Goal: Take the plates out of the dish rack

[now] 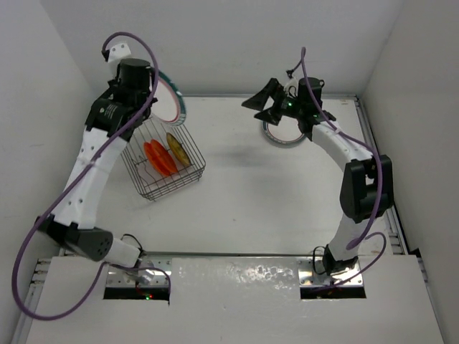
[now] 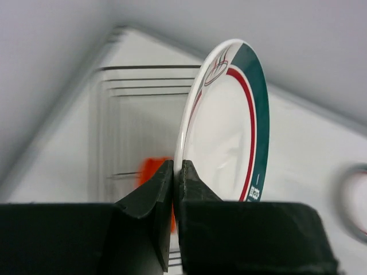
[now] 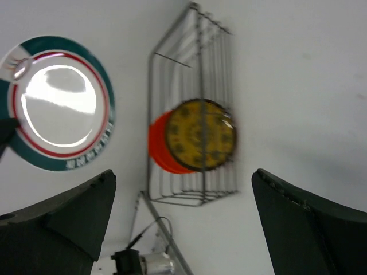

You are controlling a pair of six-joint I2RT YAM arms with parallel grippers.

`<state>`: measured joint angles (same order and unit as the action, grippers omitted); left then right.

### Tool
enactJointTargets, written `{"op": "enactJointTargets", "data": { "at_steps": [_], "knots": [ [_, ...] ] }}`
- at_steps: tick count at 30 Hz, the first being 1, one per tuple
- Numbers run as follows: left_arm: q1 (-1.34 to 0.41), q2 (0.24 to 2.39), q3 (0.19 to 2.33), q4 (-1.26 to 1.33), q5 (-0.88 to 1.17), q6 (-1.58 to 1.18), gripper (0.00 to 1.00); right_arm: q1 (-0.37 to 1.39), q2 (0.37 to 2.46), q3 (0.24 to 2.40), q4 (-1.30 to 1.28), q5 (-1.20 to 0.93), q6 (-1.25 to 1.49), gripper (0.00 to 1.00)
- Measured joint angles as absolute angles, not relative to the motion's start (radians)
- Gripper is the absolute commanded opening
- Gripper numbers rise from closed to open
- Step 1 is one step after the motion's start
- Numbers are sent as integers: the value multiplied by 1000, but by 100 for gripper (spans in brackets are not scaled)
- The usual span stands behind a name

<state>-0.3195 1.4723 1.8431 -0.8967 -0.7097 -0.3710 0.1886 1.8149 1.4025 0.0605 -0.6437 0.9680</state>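
Observation:
My left gripper (image 2: 176, 172) is shut on the edge of a white plate with a teal-and-red rim (image 2: 229, 132) and holds it upright above the far end of the black wire dish rack (image 1: 163, 163). In the top view the held plate (image 1: 174, 97) sits beside the left gripper (image 1: 159, 93). The rack holds two orange-red plates (image 1: 159, 158) and a yellow patterned plate (image 1: 176, 147), all on edge. My right gripper (image 1: 267, 106) is open and empty over another plate (image 1: 282, 135) lying flat on the table. The right wrist view shows the rack (image 3: 195, 114), the yellow plate (image 3: 200, 134) and the held plate (image 3: 57, 112).
White walls close the table at the back and sides. The rack stands at the left middle of the table. A metal rail (image 1: 373, 150) runs along the table's right edge.

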Motion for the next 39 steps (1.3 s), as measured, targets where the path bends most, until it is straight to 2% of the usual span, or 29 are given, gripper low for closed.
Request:
{"op": "enactJointTargets", "data": {
  "at_steps": [5,12,15,16,18,19,22,24,26,27,28,29,30,31,32,33,39],
  "knots": [
    [-316,1384,1730,-622,-308,-419,0,223,1815,1402,304,-665,1102,99],
    [-267,1445,1563,-379,94,-568,0,207,1811,1384,419,-665,1140,97],
    [-231,1476,1524,-351,178,-615,0,207,1805,1355,436,-666,1147,81],
    [-219,1482,1511,-333,204,-630,0,207,1806,1351,437,-667,1148,58],
    [-199,1490,1490,-303,252,-659,0,207,1806,1345,444,-677,1155,35],
    [-193,1494,1487,-294,272,-669,0,207,1806,1344,448,-682,1162,31],
    [-182,1503,1482,-250,320,-697,4,207,1806,1344,462,-689,1178,35],
    [-182,1508,1478,-220,348,-710,10,207,1806,1344,467,-691,1179,35],
    [-182,1514,1477,-202,373,-721,12,207,1808,1346,464,-693,1178,33],
    [-182,1518,1477,-193,384,-722,21,207,1811,1348,458,-693,1175,30],
    [-182,1523,1477,-186,394,-725,28,207,1814,1351,450,-693,1173,20],
    [-182,1528,1477,-181,399,-725,38,207,1818,1354,441,-693,1171,0],
    [-182,1534,1477,-178,402,-724,68,207,1825,1358,430,-689,1169,0],
    [-182,1544,1478,-178,405,-728,90,207,1833,1362,417,-691,1165,0],
    [-182,1554,1487,-196,395,-712,97,206,1836,1364,394,-683,1156,0],
    [-183,1570,1514,-234,371,-705,100,204,1836,1365,358,-672,1149,0],
    [-184,1614,1706,-522,118,-595,100,135,1836,1332,131,-469,1126,0]
  ]
}}
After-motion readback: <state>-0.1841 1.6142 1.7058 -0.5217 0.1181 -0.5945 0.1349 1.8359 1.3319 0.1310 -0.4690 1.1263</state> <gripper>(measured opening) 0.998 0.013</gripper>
